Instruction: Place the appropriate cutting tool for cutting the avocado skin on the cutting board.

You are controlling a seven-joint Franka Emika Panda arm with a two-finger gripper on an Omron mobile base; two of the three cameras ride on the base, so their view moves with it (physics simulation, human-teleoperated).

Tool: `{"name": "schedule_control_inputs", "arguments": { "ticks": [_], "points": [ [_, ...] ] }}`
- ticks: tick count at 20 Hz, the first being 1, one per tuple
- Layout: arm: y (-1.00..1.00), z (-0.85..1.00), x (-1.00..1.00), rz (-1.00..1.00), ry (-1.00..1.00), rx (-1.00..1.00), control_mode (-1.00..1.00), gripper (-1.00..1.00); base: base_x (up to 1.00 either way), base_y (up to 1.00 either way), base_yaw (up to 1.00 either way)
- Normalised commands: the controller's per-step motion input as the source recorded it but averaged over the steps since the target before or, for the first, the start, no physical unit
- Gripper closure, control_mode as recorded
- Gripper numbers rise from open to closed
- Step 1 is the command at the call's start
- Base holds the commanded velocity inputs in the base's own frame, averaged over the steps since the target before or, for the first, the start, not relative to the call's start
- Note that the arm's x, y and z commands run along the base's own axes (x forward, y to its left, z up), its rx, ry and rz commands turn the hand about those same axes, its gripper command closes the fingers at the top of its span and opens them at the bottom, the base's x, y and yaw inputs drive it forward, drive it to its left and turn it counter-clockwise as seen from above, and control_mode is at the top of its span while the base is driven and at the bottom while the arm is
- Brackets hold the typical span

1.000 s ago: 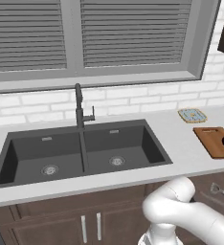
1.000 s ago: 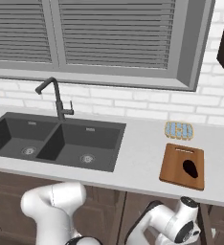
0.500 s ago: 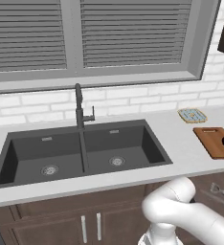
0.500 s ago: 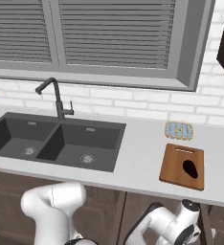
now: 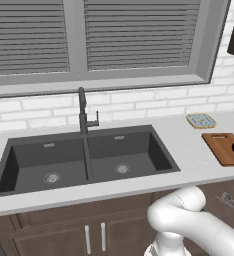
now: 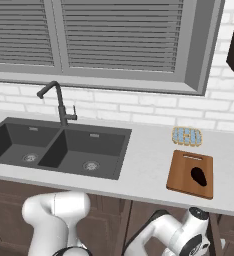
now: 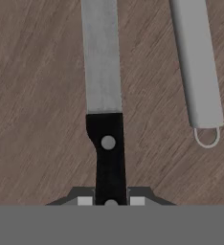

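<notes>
– Where is the knife (image 7: 104,95)?
– Flat on brown wood, beside a grey handle (image 7: 197,62). The black grip is pinched by the end effector (image 7: 110,201).
– How should it be held?
– By that stiff grip; the smooth blade looks slippery.

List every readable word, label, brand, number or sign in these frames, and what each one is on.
None can be read.
The knife blade and black handle carry no lettering, only rivets.
The cutting board and the avocado are plain.
The small blue-and-tan pad carries a pattern, not text.
</notes>
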Motion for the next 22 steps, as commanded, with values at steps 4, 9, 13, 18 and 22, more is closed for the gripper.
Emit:
{"name": "schedule_control_inputs", "arguments": {
  "ticks": [4, 9, 13, 18, 22],
  "points": [
    [0.00, 0.62, -0.18, 0.03, 0.10, 0.00, -1.00, 1.00, 0.00, 0.00, 0.00],
    [0.00, 0.07, -0.03, 0.17, 0.21, -0.02, -1.00, 1.00, 0.00, 0.00, 0.00],
    [0.00, 0.40, -0.35, 0.22, 0.06, 0.00, -1.00, 1.00, 0.00, 0.00, 0.00],
    [0.00, 0.61, -0.45, 0.18, 0.00, 0.00, -1.00, 1.00, 0.00, 0.00, 0.00],
    [0.00, 0.54, -0.35, 0.12, -0.01, 0.00, -1.00, 1.00, 0.00, 0.00, 0.00]
  ]
}}
